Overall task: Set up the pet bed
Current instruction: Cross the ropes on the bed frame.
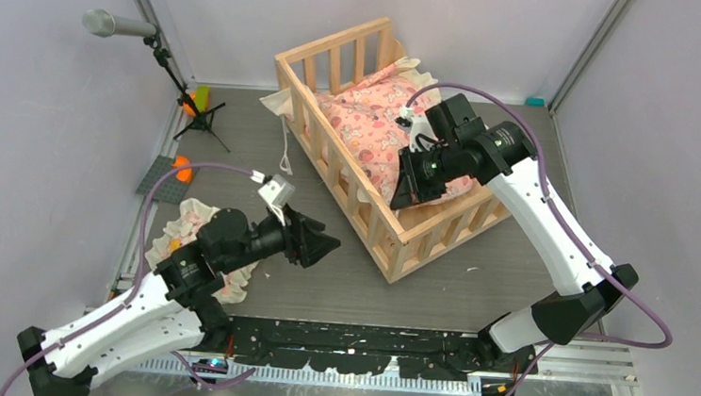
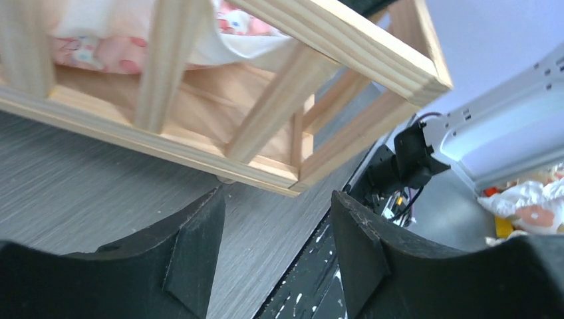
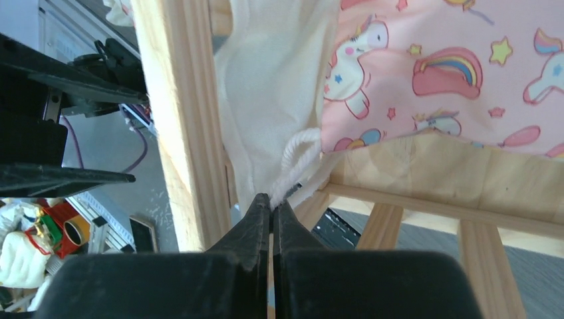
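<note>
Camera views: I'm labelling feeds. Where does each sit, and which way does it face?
Top external: above and behind, looking down on the table, pet bed, left arm and right arm.
Left wrist: low over the table, facing the bed's corner; open left gripper shows.
Right wrist: inside the bed, facing the cushion; shut right gripper shows.
All share the bed.

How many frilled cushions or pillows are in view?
2. The pink cushion lies inside the pet bed. The small pillow lies on the table to the bed's left, partly under the left arm. Others may be hidden.
</note>
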You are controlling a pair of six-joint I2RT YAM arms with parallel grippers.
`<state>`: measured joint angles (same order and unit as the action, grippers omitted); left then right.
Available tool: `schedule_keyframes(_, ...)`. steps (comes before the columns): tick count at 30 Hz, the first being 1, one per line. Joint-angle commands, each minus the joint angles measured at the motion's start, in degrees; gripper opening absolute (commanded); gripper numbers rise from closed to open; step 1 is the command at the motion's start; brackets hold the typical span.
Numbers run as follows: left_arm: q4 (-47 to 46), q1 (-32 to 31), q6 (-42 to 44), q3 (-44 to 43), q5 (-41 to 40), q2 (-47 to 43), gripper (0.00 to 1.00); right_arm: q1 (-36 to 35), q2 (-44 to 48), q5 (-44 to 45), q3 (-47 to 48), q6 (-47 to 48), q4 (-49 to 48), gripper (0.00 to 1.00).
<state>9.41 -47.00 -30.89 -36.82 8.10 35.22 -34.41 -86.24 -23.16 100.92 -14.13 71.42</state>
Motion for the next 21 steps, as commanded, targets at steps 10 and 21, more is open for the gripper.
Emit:
schedule_keyframes(10, -28.57, -32.8, 16.76, 4.25, -38.32, 11.15, 0.59, 0.09, 6.97, -3.38, -7.04, -0.43, 0.55, 0.0)
schedule_keyframes(21, -45.79, -37.02, 20.46, 9.49, -52.67, 18.14, 0.59, 0.07, 5.36, -14.25, -10.35, -2.52, -5.29, 0.0)
